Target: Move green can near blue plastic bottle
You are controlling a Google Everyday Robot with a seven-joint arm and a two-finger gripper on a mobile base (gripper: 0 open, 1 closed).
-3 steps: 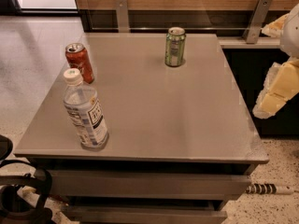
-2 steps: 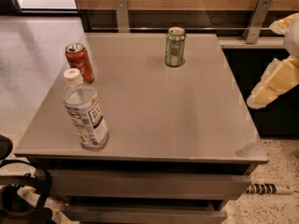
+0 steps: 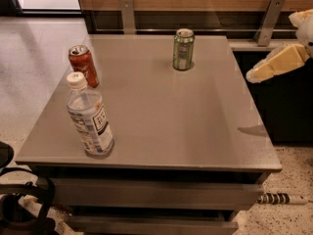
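The green can (image 3: 183, 49) stands upright at the far middle of the grey table (image 3: 166, 111). The blue plastic bottle (image 3: 90, 116), clear with a white cap and a pale label, stands upright near the table's front left corner. My gripper (image 3: 254, 74) is at the right side, raised above the table's right edge, its cream tip pointing left. It is well to the right of the green can and holds nothing that I can see.
A red-brown can (image 3: 83, 65) stands at the left edge, just behind the bottle. A wooden wall with metal brackets (image 3: 128, 14) runs behind the table. Black cables (image 3: 19, 199) lie on the floor at lower left.
My gripper has swung leftward, from hanging beside the table's right edge to reaching over it. The cans and the bottle have not moved.
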